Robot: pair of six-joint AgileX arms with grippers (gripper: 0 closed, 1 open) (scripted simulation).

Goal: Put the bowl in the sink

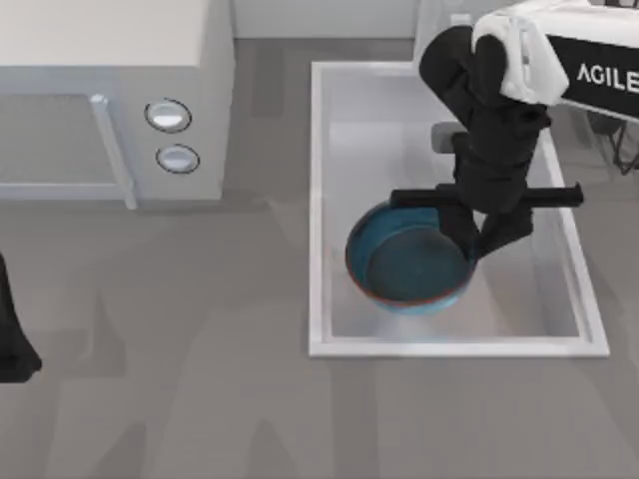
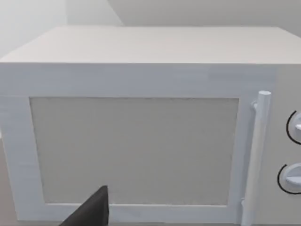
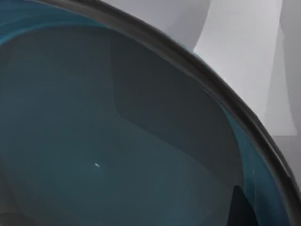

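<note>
Bowl (image 1: 407, 261) (jaws hidden) inside sink (image 1: 319, 200)

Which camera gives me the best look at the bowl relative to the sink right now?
The top view: it shows the whole bowl inside the sink, near its front left, with the right hand at its right rim. The right wrist view shows the bowl's dark inside close up, with no placement context. The left wrist view faces the microwave.

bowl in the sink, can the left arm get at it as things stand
Probably not: the round teal-blue bowl lies in the white rectangular sink under the right gripper, while the left gripper sits at the table's far left edge.
</note>
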